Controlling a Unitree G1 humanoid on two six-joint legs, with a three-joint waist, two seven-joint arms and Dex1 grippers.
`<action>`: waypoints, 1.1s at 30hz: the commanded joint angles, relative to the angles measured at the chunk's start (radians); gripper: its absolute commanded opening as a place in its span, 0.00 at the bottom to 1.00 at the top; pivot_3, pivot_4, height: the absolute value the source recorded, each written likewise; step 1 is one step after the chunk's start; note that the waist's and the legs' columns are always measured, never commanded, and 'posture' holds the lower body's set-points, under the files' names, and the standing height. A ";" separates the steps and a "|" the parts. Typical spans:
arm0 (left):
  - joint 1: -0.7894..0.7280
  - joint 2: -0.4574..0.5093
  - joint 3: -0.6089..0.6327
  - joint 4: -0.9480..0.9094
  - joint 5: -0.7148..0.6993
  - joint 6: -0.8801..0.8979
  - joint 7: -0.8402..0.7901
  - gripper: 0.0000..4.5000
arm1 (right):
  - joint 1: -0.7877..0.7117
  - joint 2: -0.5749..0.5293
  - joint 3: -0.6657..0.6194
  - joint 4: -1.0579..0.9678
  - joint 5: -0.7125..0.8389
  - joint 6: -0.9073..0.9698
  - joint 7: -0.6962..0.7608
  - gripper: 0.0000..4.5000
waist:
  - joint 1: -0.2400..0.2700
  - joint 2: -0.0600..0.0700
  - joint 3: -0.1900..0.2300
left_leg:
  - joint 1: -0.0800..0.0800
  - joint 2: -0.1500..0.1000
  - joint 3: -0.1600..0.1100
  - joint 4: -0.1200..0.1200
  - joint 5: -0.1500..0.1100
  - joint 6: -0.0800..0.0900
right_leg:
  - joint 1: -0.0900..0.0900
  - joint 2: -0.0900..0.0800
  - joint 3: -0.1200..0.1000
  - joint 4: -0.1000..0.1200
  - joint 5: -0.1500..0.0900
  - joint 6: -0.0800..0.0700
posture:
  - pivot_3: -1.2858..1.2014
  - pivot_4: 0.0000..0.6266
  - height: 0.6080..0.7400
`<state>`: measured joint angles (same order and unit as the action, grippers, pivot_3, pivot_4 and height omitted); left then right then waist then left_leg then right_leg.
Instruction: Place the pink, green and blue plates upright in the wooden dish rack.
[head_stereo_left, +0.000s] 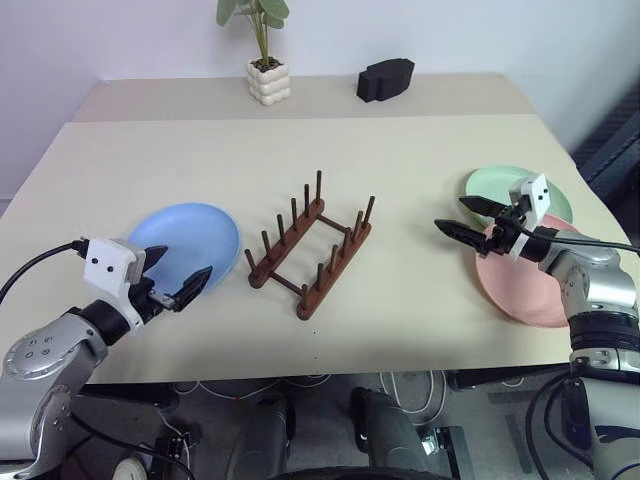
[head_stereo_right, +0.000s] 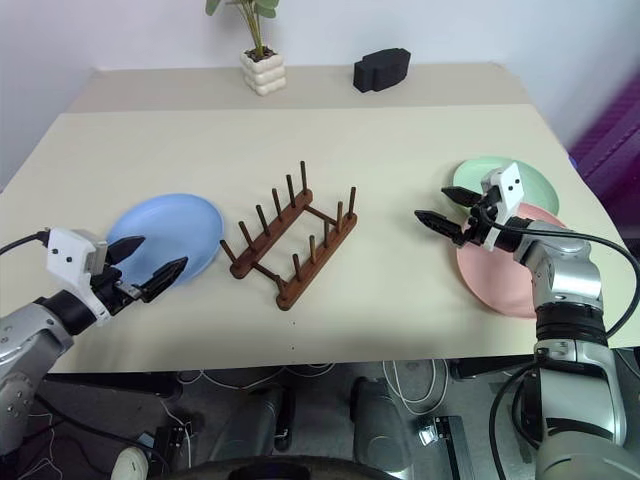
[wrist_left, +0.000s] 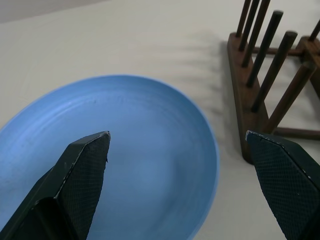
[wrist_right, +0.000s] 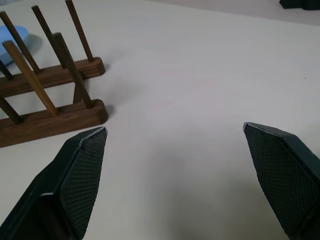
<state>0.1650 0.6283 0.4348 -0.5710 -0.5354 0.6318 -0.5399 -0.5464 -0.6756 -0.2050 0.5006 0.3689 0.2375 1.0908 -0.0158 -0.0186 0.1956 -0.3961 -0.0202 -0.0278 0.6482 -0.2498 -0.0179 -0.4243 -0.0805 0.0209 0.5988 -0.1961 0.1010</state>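
Both claws gape empty; the wooden dish rack (head_stereo_left: 311, 246) lies diagonally, pegs upright, long axis near-left to far-right.

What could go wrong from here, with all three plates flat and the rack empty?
1. The blue plate lies flat; the left gripper, jaws open, may push it instead of catching its rim.
2. The pink plate overlaps the green plate, so lifting one may drag the other.
3. The wooden dish rack looks light; a plate pressed against its pegs could shift it.
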 joint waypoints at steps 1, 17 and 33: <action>0.004 0.013 0.017 -0.034 -0.011 -0.002 0.000 1.00 | 0.021 -0.010 -0.013 -0.059 0.018 0.004 0.005 0.99 | 0.001 0.000 0.000 | 0.000 0.000 0.000 0.000 0.000 0.000 | 0.000 0.000 0.000 0.000 0.000 0.000 | 0.52 0.24 0.97; 0.109 0.001 0.078 -0.098 -0.089 -0.019 -0.050 1.00 | 0.018 0.003 0.014 -0.103 0.023 0.034 -0.001 0.99 | 0.000 0.000 0.000 | 0.000 0.000 0.000 0.000 0.000 0.000 | 0.000 0.000 0.000 0.000 0.000 0.000 | 0.52 0.24 0.97; 0.082 0.127 -0.361 -0.129 0.031 -0.031 -0.185 1.00 | 0.244 -0.023 0.030 -0.472 0.109 0.220 0.030 0.99 | 0.003 0.000 0.000 | 0.000 0.001 0.000 0.000 0.000 0.000 | 0.000 0.000 0.000 -0.001 -0.001 0.000 | 0.52 0.24 0.97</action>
<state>0.2694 0.7599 0.1309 -0.7069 -0.5522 0.6310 -0.7324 -0.3128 -0.6910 -0.1498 0.0938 0.4474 0.4473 1.1304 -0.0129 -0.0183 0.1955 -0.3965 -0.0193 -0.0281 0.6480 -0.2499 -0.0179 -0.4245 -0.0800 0.0206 0.5979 -0.1966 0.1006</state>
